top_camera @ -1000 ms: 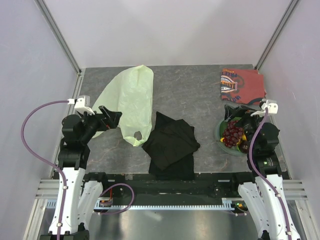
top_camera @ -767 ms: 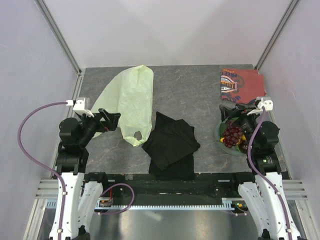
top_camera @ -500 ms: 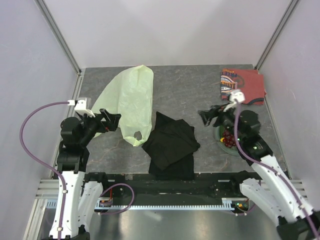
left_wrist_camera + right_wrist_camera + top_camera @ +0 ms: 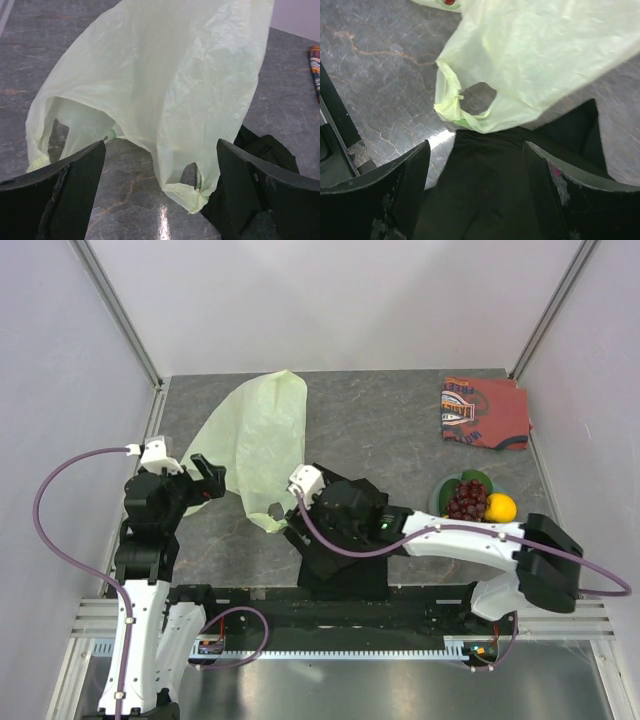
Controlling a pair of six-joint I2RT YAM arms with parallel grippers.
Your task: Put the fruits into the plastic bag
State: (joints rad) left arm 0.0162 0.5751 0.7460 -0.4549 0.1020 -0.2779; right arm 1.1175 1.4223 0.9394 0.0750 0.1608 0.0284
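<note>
The pale yellow-green plastic bag (image 4: 262,435) stands puffed open on the table at the left. Its near handle loop (image 4: 270,512) rests against the black cloth. My left gripper (image 4: 210,478) is open and empty beside the bag's left edge; its wrist view shows the bag (image 4: 170,75) ahead between the fingers (image 4: 75,185). My right gripper (image 4: 291,512) is open and empty, reached across over the black cloth, just short of the handle loop (image 4: 465,107). The grape bunch (image 4: 465,500), a yellow fruit (image 4: 500,507) and a green fruit (image 4: 472,479) sit on the plate (image 4: 437,508).
The folded black cloth (image 4: 345,530) lies at the front centre, under my right arm, and shows in the right wrist view (image 4: 490,190). A red-orange patterned cloth (image 4: 484,412) lies at the back right. Metal frame posts and walls bound the table.
My right arm has swung from over the plate across to the left, above the black cloth to the bag's handle. The fruits on the plate are uncovered. The left gripper has drawn back slightly.
</note>
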